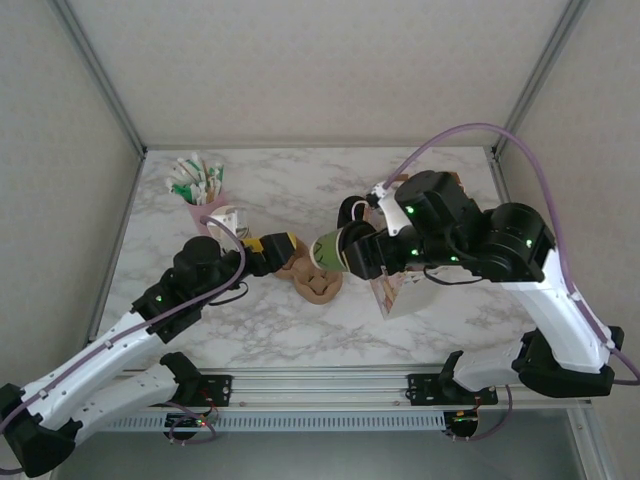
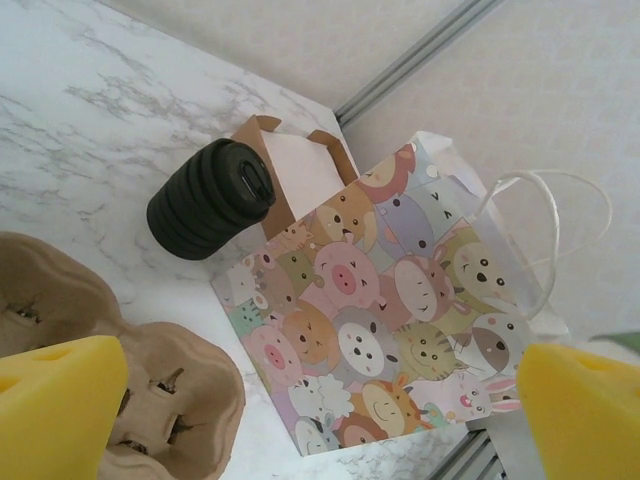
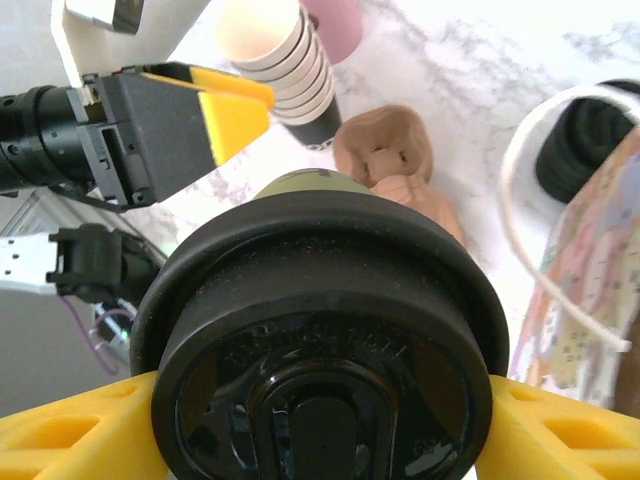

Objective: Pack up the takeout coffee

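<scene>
The coffee cup (image 3: 320,340) is clamped in my right gripper (image 3: 318,438), a yellow finger (image 3: 70,440) on either side of it, set at a middling width. The right wrist camera gives me the black lid face-on with a sliver of olive side behind it. The overhead view adds that the cup lies tipped on its side, up off the table (image 1: 260,330), at the far end of the brown pulp carrier (image 1: 318,282).

Just across from the cup's base, my left gripper (image 1: 280,247) stands wide and holds nothing. Its wrist camera looks past the carrier to the cartoon-animal paper bag (image 2: 390,320), with a black ribbed cylinder (image 2: 210,200) and a brown box (image 2: 295,170) beside it. From overhead the right arm covers most of that bag.

Beyond the left gripper, a stack of paper cups (image 1: 228,217) and a pink cup of sachets (image 1: 200,185) crowd the far left corner. Bare marble lies open nearer than both grippers and along the back edge.
</scene>
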You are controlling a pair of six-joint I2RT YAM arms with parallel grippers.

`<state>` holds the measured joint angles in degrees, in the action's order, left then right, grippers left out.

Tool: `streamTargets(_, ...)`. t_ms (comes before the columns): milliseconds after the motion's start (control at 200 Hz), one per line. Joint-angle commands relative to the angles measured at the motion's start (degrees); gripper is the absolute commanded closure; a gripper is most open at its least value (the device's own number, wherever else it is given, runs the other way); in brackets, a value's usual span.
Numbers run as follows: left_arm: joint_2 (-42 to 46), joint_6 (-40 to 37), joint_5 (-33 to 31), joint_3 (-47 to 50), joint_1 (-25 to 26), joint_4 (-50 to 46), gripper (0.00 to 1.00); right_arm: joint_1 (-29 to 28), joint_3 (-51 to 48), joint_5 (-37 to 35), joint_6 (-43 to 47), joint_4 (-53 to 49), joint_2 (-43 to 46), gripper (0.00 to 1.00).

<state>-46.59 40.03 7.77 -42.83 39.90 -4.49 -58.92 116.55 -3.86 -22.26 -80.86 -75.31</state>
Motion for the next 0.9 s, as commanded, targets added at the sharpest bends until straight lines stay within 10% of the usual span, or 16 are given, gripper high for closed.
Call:
streamTargets(0,-1.3,-1.8,1.8,-3.1,-0.6,2.1,0.00,0.8,2.8,-4.8,1.3,-2.0,2.5,0.28)
streamTargets(891,-22.3,-5.2,6.6,-21.7,5.7,3.8,0.06,5.4,10.3,-24.7,-3.1,-18.3,-0.1,0.30)
